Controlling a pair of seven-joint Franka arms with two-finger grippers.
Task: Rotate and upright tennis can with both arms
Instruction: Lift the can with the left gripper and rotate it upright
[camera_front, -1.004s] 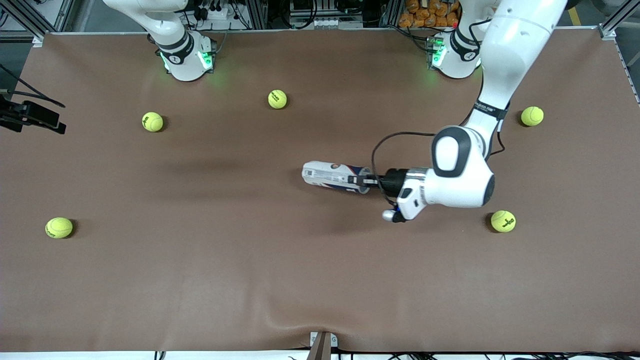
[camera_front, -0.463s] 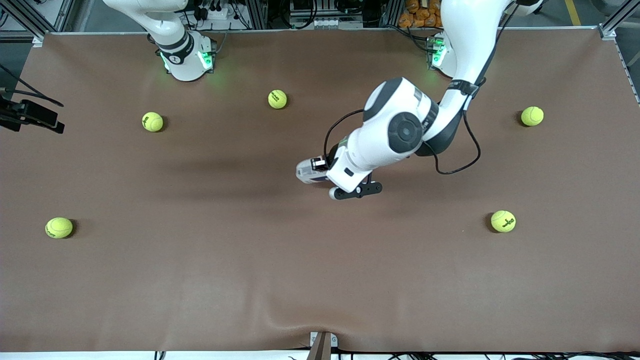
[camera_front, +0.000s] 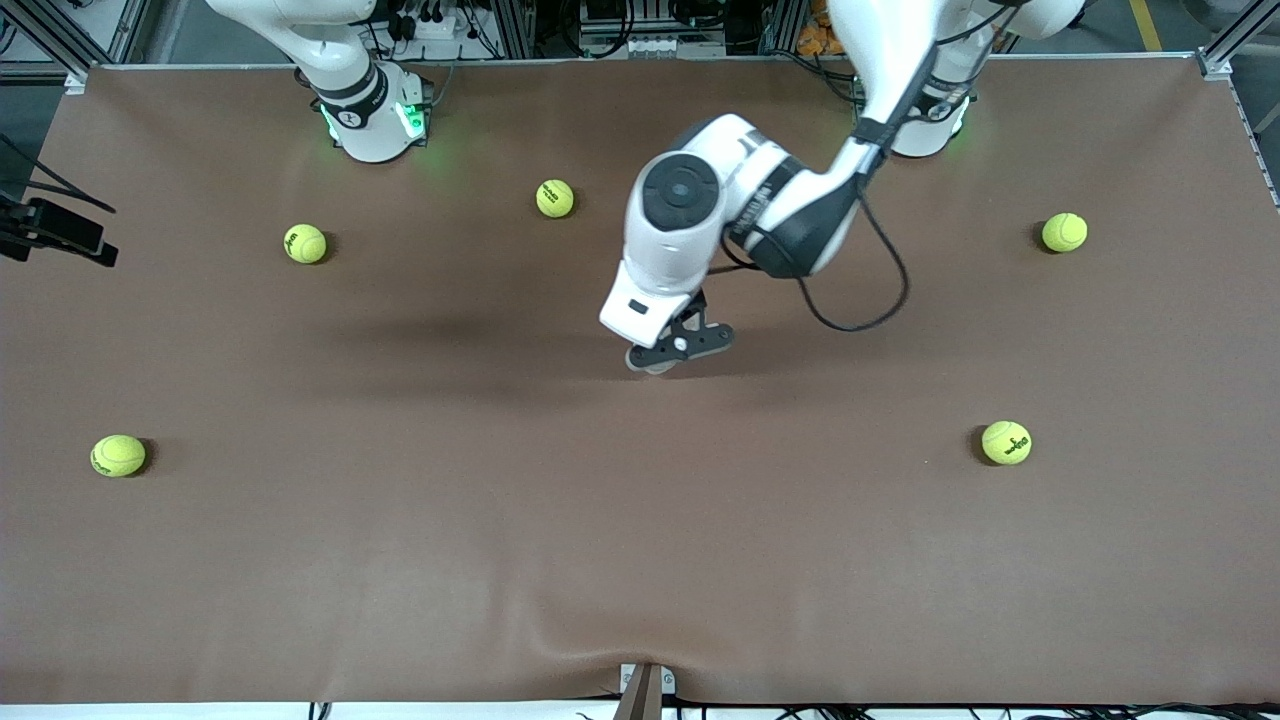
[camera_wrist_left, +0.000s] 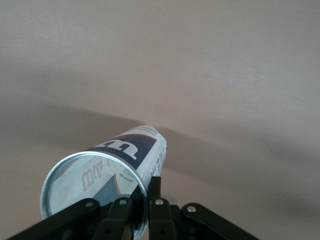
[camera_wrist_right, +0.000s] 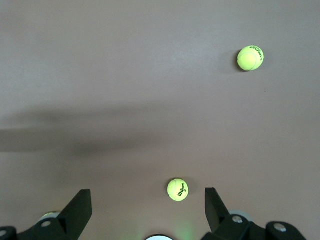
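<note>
Jaws clamped on can (camera_wrist_left: 117, 167) rim — left

Your left arm (camera_front: 800, 190) is folded over mid-table, wrist pitched down, left gripper (camera_wrist_left: 142, 212) clamped on the tennis can (camera_wrist_left: 107, 175) rim, as far as you can see. Right gripper (camera_wrist_right: 147, 210) hangs high at its own end, fingers (camera_wrist_right: 80, 207) spread, waiting.
</note>
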